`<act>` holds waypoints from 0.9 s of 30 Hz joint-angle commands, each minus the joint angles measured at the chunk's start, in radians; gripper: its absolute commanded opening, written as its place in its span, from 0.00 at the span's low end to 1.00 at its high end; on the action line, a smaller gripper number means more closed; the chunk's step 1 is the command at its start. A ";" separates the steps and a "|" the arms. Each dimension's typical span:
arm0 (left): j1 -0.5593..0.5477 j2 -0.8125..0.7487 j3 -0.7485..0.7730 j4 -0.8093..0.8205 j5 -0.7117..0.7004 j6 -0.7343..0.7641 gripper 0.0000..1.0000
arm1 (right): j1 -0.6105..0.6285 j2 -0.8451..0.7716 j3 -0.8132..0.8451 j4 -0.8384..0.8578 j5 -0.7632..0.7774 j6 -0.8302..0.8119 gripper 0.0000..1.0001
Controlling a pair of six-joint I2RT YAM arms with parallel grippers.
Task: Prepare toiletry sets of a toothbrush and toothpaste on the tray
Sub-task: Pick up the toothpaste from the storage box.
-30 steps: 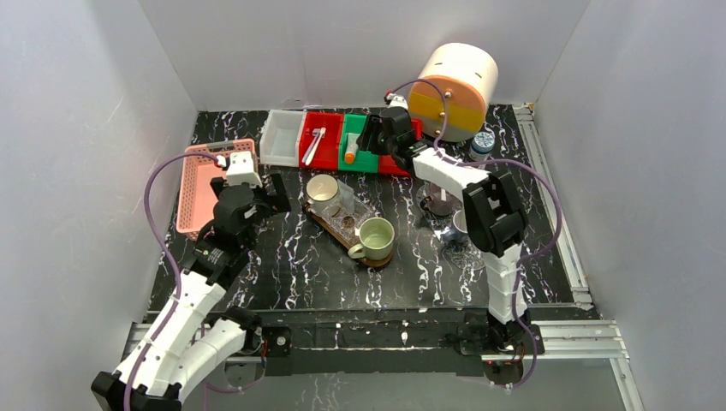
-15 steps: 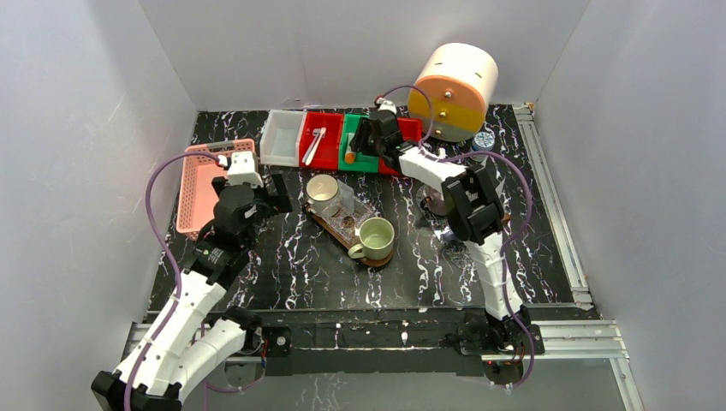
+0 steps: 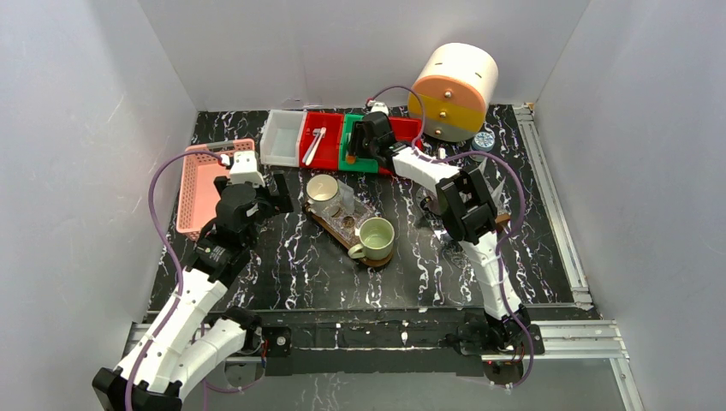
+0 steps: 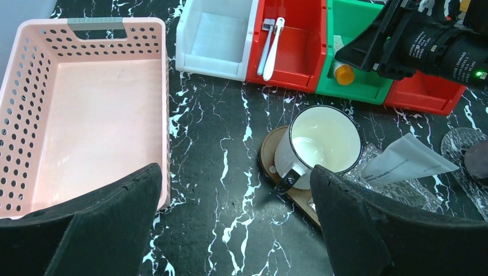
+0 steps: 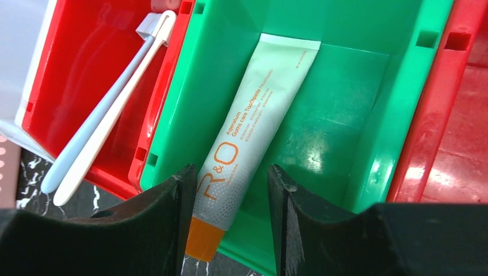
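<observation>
Holds the right gripper [image 5: 230, 169] low in the green bin [image 5: 380, 115] at the far edge of the bench [image 3: 282, 265], jaws part open astride the white toothpaste tube [image 5: 247, 121] near its orange cap [image 5: 204, 244], a sliver of green floor showing between tube and one jaw, so not clamped on it. Shows two slim toothbrushes [image 5: 113, 109] lying side by side in the red bin [image 5: 75, 69] just left of the green one. Hangs the left gripper [image 4: 234, 169] wide open and empty over the left half of the bench, between the pink basket [image 4: 86, 115] and the white mug [image 4: 322, 138] standing on the wooden tray [image 4: 266, 161].
</observation>
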 commanded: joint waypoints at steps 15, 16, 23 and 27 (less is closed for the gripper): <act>0.008 0.004 -0.002 0.016 -0.005 0.000 0.98 | 0.035 -0.091 -0.029 -0.118 0.243 -0.158 0.55; 0.009 0.005 -0.002 0.017 -0.006 0.001 0.98 | 0.035 -0.092 -0.017 -0.125 0.227 -0.162 0.55; 0.008 0.002 -0.003 0.016 -0.006 0.002 0.98 | 0.034 -0.058 0.001 -0.117 0.111 -0.142 0.58; 0.008 0.000 -0.003 0.017 -0.005 0.003 0.98 | 0.035 -0.021 0.020 -0.119 0.097 -0.124 0.58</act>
